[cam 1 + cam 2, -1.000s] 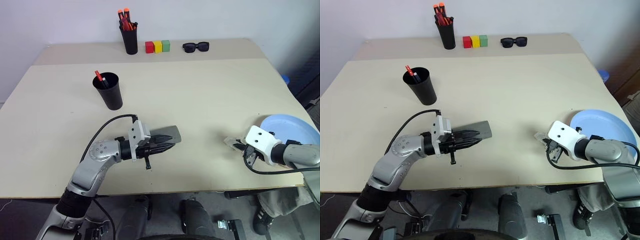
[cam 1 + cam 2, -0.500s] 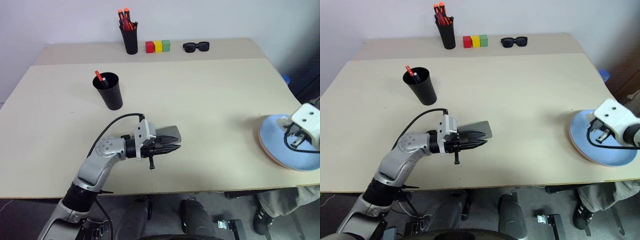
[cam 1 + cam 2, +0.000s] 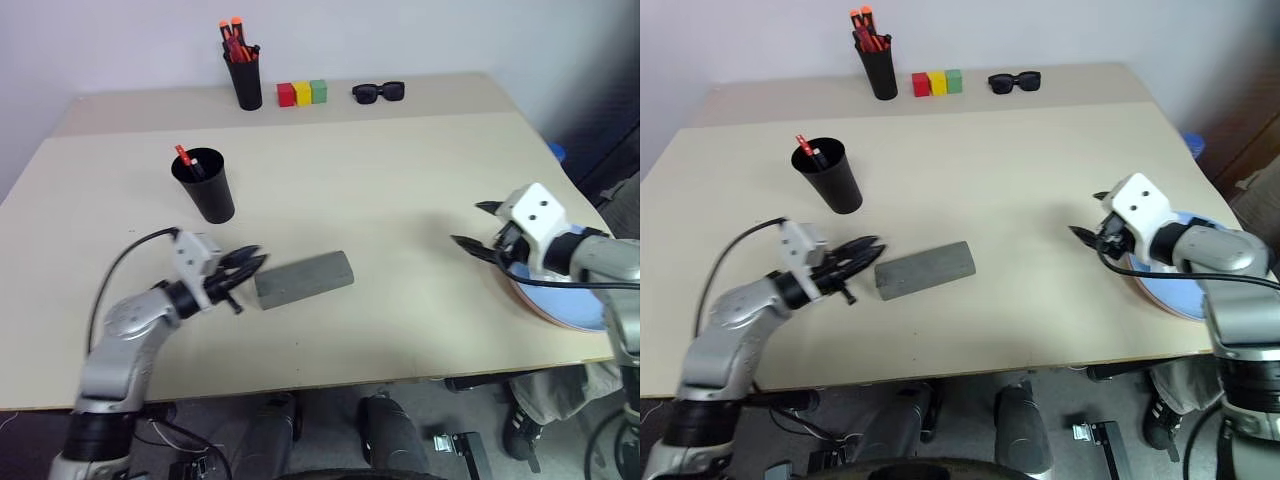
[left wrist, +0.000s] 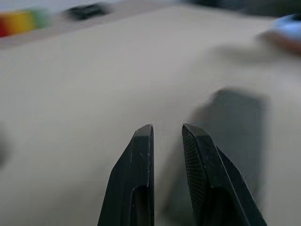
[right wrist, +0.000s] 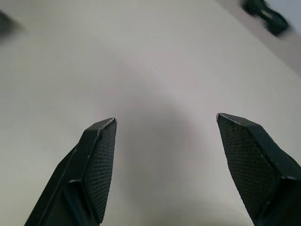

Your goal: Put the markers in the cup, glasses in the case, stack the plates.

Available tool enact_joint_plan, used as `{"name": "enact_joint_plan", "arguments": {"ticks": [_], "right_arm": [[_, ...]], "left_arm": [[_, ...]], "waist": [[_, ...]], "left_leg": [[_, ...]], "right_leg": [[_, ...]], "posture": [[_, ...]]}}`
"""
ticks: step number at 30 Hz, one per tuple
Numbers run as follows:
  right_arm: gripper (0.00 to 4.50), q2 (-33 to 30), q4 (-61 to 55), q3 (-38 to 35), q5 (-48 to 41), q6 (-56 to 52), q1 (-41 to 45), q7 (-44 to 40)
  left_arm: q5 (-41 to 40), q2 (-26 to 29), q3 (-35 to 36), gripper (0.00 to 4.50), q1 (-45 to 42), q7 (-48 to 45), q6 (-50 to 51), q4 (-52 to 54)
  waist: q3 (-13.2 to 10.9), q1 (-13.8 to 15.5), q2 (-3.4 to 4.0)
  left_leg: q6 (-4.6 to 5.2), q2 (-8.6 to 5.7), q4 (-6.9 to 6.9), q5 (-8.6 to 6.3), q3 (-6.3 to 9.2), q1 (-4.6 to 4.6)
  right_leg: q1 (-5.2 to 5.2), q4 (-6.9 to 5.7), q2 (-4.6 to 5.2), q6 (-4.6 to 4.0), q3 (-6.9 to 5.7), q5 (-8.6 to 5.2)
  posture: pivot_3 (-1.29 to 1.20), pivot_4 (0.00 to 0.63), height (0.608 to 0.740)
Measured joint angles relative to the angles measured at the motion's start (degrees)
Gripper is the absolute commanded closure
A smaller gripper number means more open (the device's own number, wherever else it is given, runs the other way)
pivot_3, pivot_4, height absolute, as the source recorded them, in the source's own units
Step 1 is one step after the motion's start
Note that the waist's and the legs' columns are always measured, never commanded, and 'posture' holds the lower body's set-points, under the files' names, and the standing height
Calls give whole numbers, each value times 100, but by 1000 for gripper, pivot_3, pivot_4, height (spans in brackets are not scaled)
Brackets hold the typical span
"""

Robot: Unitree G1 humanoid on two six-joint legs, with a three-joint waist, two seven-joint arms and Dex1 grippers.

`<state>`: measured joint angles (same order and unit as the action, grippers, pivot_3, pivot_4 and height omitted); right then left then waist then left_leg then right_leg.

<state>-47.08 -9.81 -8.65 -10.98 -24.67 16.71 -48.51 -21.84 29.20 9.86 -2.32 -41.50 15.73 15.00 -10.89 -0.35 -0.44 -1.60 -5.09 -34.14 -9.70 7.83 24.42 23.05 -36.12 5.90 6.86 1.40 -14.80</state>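
Observation:
The black cup [image 3: 207, 187] stands at mid-left with the markers [image 3: 185, 158] upright inside it. The grey case [image 3: 303, 279] lies shut near the table's front. My left gripper [image 3: 256, 262] sits just left of it, apart from it, open by a narrow gap, with nothing between its fingers [image 4: 142, 141]. The light blue plate [image 3: 1175, 292] rests on the pink one at the right edge. My right gripper [image 3: 468, 223] hovers just left of the plates, open wide and empty. The glasses are at the back edge.
At the back edge stand a black pen holder [image 3: 243, 82] with orange-capped markers, three coloured blocks [image 3: 302, 93] and black sunglasses [image 3: 378, 92]. The plates overhang toward the table's right edge. Bare tabletop lies between the case and my right gripper.
The left gripper has drawn back to the left, off the case. The right gripper has let go at the plates, risen to their left and opened wide. The head view has shifted.

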Motion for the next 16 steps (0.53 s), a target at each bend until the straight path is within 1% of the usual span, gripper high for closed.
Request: {"name": "enact_joint_plan", "arguments": {"ticks": [3, 6, 12, 16], "right_arm": [[1061, 341, 507, 208, -70, 265, 431, -98], [1061, 492, 1130, 438, -48, 559, 719, -246], [1061, 664, 1846, 774, 14, 992, 971, -418], [1061, 785, 1974, 879, 71, 1119, 982, -425]], "left_arm": [[-15, 88, 541, 3578, 406, 222, -42, 188], [-16, 167, 952, 3578, 700, 368, -42, 286], [-13, 162, 958, 3578, 895, 676, 154, 793], [-18, 121, 888, 3578, 869, 870, 392, 1114]], "waist": [[0, 64, -2], [1, 107, -1], [1, 95, -1], [1, 91, 0]], "left_leg": [[-1, -1, -4, -1, -5, -1], [-2, 0, -2, -1, -5, -1], [-2, 2, -1, -1, -6, -1], [-2, 2, 0, -1, -7, -2]], "right_leg": [[-8, 9, 3, -1, 1, 0], [-6, 7, 3, -2, 0, 0], [-2, 3, 0, -2, 1, 0], [1, 1, -1, -2, 2, 1]], "posture": [[0, 150, 740], [0, 150, 740], [0, 150, 740], [0, 150, 740]]}}
